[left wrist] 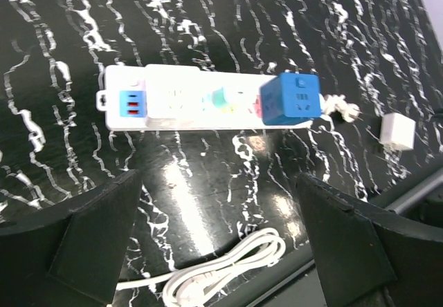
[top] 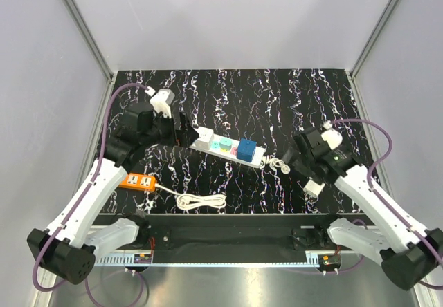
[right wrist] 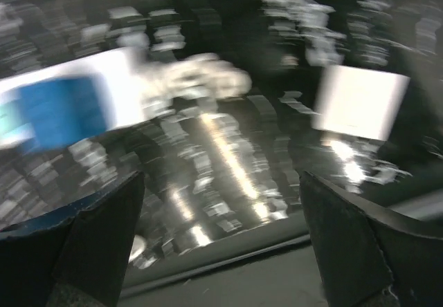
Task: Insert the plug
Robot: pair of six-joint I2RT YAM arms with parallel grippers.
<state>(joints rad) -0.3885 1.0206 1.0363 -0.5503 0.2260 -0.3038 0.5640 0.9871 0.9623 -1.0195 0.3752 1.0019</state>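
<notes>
Blue plug [top: 248, 148] is sitting on the white power strip [top: 205, 140], untouched. Near it, the right gripper [right wrist: 221, 182] is hanging spread wide, holding nothing; the left gripper [left wrist: 218, 179] is gaping empty too.

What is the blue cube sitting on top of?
The blue cube sits on the white power strip. Whether its pins are inside a socket cannot be seen, because the cube covers that spot.

Smooth royal-blue plastic plug [left wrist: 291, 99], glossy white plastic power strip [left wrist: 173, 101], and a polished, glare-streaked black marble-patterned bench [left wrist: 208, 182].
</notes>
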